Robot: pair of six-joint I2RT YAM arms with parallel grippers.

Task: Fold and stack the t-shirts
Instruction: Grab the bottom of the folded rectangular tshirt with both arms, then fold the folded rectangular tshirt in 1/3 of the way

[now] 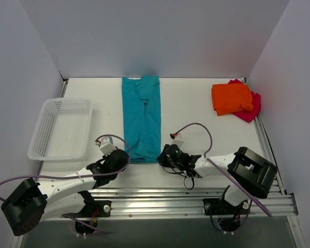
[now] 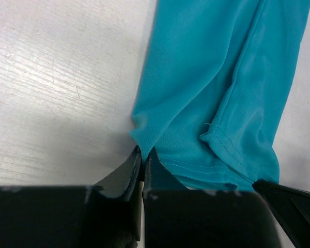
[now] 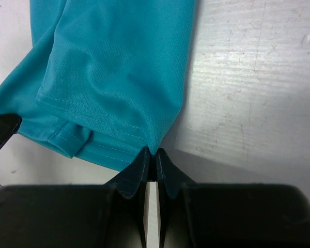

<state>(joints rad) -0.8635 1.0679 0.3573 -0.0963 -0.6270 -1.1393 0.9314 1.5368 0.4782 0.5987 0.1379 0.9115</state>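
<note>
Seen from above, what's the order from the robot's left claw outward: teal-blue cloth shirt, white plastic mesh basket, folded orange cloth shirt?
1. Teal-blue cloth shirt: near corner pinched in the left gripper.
2. White plastic mesh basket: just left.
3. Bright orange cloth shirt: far right corner.

Folded teal shirt (image 1: 141,118): long flat strip, just right of basket (image 1: 66,102). Folded orange shirt (image 1: 231,98) atop pink shirt (image 1: 252,109), far right of basket.

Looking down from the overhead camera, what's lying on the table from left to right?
White mesh basket → teal t-shirt → orange t-shirt → pink t-shirt, peeking out from under the orange one.
</note>
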